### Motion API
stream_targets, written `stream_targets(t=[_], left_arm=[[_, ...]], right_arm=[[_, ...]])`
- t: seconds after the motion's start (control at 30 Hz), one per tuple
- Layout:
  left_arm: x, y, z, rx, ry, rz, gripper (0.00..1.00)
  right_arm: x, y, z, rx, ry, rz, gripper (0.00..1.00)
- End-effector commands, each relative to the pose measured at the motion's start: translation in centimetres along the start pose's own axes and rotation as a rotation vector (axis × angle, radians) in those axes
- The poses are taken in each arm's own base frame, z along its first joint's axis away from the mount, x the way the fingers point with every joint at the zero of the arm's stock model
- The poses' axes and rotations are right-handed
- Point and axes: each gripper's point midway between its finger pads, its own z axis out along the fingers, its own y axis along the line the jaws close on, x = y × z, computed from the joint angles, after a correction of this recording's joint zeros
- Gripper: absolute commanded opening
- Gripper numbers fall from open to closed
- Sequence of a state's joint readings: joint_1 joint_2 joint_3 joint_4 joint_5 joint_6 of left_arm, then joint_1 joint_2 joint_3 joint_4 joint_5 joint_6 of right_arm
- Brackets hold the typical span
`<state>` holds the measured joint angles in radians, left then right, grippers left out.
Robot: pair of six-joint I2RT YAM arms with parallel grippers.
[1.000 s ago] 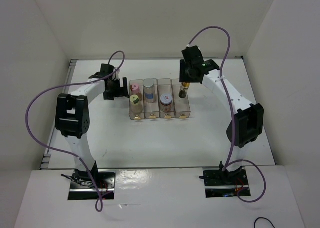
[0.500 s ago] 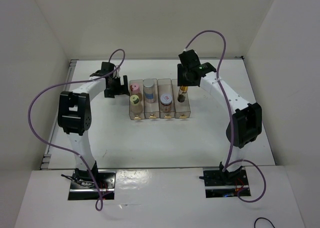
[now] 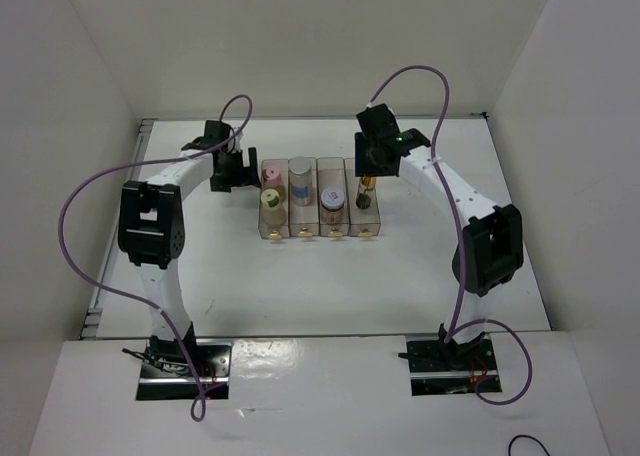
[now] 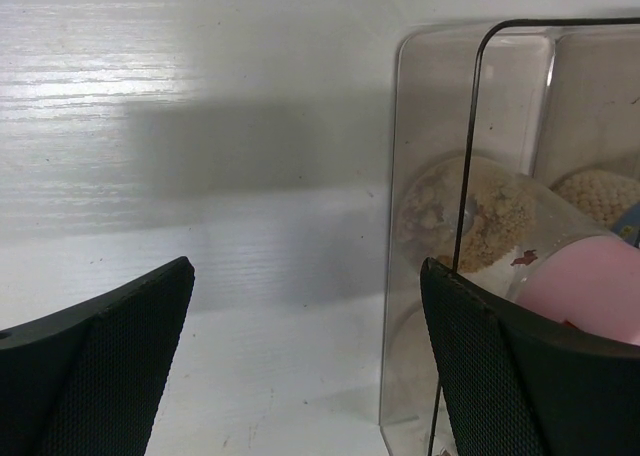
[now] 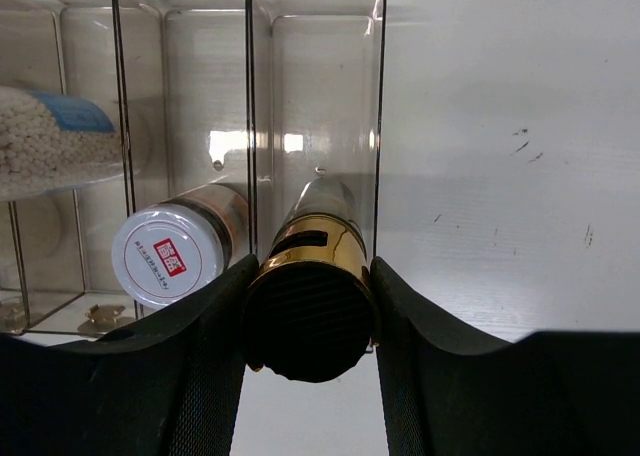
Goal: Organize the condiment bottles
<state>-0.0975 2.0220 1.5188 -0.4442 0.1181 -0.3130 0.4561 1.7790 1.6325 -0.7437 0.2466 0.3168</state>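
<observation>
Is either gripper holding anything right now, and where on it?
The right gripper holds the slim dark bottle at its top end, fingers on either side of the black cap and gold band. The left gripper is open and empty.

Even, diffuse light fills my overhead view; shadows on the table (image 3: 300,276) are faint and soft, and the glossy near panel (image 3: 320,396) carries a pale sheen. Detail is coarse here, the condiment bottles (image 3: 300,186) too small for me to read. On my left wrist camera a broad grey shadow crosses the tabletop below a streaky bright band, and the pink cap (image 4: 590,286) at the edge is out of focus. My right wrist picture is sharp: glare spots sit on the clear bins (image 5: 270,141), and the gold band (image 5: 335,246) of the slim dark bottle (image 5: 310,321) mirrors the light.
</observation>
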Motion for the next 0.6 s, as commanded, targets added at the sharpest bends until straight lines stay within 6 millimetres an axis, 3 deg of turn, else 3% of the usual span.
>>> stream_targets(t=[0.0,0.3,0.57], left_arm=[[-1.1,-1.6,0.2,0.046,-0.017,0.034,1.00],[-1.2,-0.8,0.6,0.005,-0.009,0.040,1.00],[-1.3,1.0,-1.3,-0.064,-0.037,0.013,1.00]], right_arm=[[-1.7,0.8,-0.1,-0.022,-0.070,0.017,0.11],[-1.4,0.8,0.2,-0.019,-0.061,0.015,0.11],[-0.6,0.8,1.3,-0.012,-0.043,0.010,0.11]])
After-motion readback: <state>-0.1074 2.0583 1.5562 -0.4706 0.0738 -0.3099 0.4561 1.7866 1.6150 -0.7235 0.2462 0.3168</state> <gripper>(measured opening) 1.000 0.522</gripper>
